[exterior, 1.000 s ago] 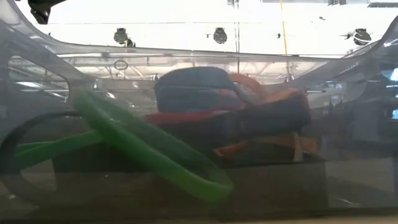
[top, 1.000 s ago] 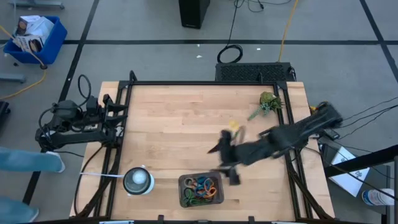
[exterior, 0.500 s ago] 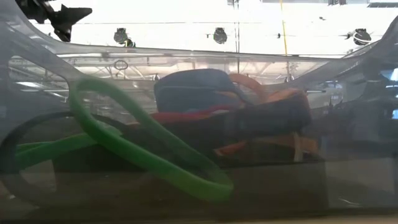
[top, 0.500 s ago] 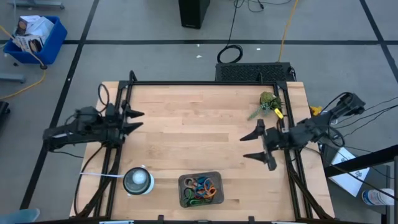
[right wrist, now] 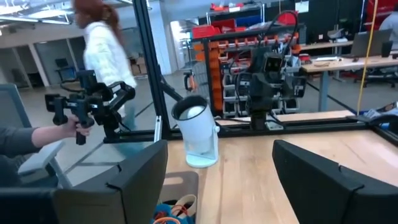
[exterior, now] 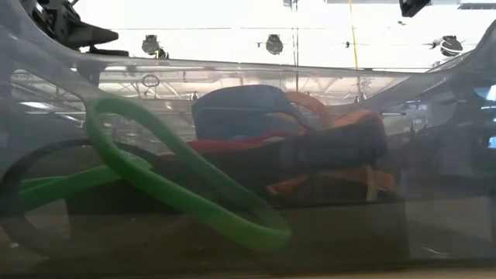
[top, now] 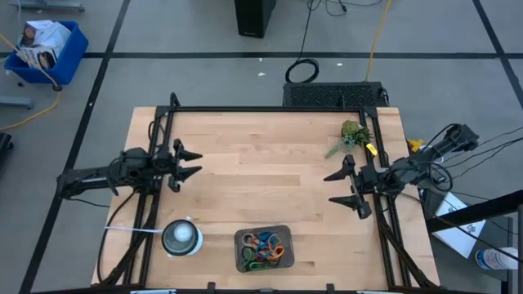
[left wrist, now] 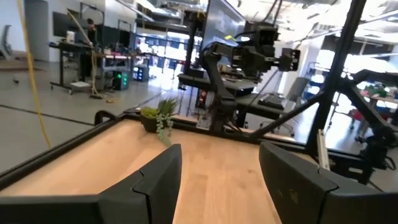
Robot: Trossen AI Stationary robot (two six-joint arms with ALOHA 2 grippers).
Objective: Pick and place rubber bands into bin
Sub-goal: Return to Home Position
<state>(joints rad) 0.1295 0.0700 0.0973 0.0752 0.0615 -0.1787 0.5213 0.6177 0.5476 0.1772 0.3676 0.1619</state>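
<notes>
A blue crate point(top: 45, 49) sits on the floor far off to the left, well apart from the wooden table point(top: 261, 139). At the table's left edge the left gripper point(top: 198, 163) hangs above the wood, its two fingers spread apart with nothing between them, pointing toward the middle. Near the front edge on the left stands a round white object point(top: 181, 236), and just to its right lies the bin point(top: 239, 242) – a small dark grey tray with rounded corners, against the near edge about midway along it. The rubber bands point(top: 265, 247) are heaped inside it in a loose tangle: green, blue, orange and red loops lying across one another. From table height a thick green loop point(exterior: 186, 194) sags in front, with blue, red and orange ones piled behind it. Nothing stands over the bin or blocks it; both arms are well clear. Toward the far right corner a small green plant point(top: 351, 135) lies on the wood. Just nearer than it, at the right edge, the right gripper point(top: 328, 189) hangs empty – fingers wide apart and pointing inward. Beyond the table a person point(right wrist: 102, 56) in a white top stands in the room.
</notes>
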